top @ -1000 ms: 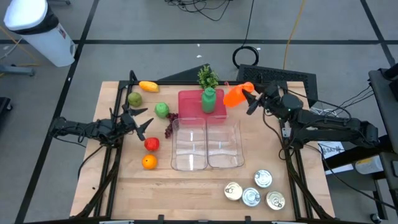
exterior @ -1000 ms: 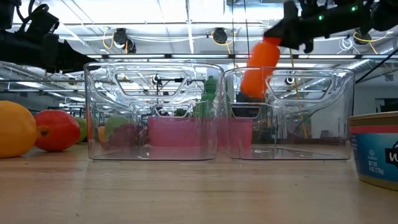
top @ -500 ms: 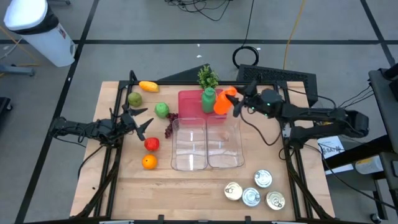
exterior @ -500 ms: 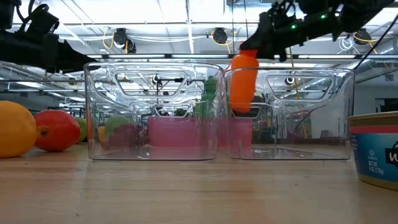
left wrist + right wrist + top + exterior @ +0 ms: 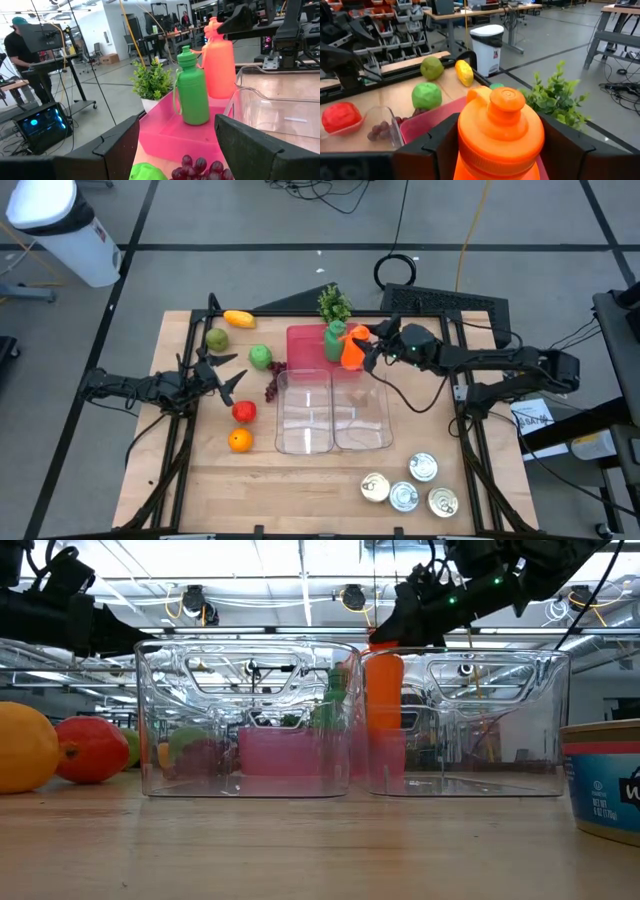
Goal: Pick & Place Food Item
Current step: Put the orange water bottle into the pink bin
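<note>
Right gripper (image 5: 368, 351) pinches the upright orange bottle (image 5: 352, 348) over the pink tray (image 5: 310, 342), beside the green bottle (image 5: 334, 340).

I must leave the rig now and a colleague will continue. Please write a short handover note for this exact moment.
Right hand: shut on the orange bottle, holding it upright over the pink tray, beside the green bottle standing there.
Left hand: open, empty, waiting at the table's left side.
Fruits lie left of the two clear bins; both bins appear empty.
Done: orange bottle brought to the tray.
Left: release it; no food item is placed yet.
</note>
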Available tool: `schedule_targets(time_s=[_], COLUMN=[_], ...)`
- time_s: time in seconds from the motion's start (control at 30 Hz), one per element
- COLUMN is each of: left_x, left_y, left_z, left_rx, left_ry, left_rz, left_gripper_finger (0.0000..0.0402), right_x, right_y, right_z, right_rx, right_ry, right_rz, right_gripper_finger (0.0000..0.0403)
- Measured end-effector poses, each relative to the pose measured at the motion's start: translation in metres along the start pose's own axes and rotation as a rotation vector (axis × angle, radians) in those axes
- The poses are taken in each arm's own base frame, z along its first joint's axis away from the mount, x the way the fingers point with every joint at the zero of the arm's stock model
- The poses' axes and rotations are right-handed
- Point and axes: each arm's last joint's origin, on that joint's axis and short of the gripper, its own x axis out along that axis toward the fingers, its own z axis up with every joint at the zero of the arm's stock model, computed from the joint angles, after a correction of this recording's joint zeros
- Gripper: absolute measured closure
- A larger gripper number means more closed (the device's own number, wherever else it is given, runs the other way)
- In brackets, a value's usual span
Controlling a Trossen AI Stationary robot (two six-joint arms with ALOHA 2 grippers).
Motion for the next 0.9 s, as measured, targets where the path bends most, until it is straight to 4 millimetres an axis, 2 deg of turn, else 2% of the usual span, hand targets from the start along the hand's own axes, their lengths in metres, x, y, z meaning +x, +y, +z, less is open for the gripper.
schedule_targets(time_s=[0.3,0.6,0.9], left_x=[0.000,0.000,0.000], left_y=[0.000,0.000,0.000], left_z=[0.000,0.000,0.000], left_rx=[0.001,0.000,0.000], left_ry=[0.000,0.000,0.000], left_rz=[0.000,0.000,0.000], left_gripper_finger=[0.0128,0.0128,0.0128], right_x=[0.005,0.020,0.021], right_y=[0.000,0.002,0.002], right_z=[-0.012,-0.029,-0.030], right_rx=[-0.018,-0.069,-0.112], right_ry=[0.079,0.142,0.141], right_rz=[-0.008,-0.009,-0.006], right_gripper_finger=[0.0188,0.0178,0.0169])
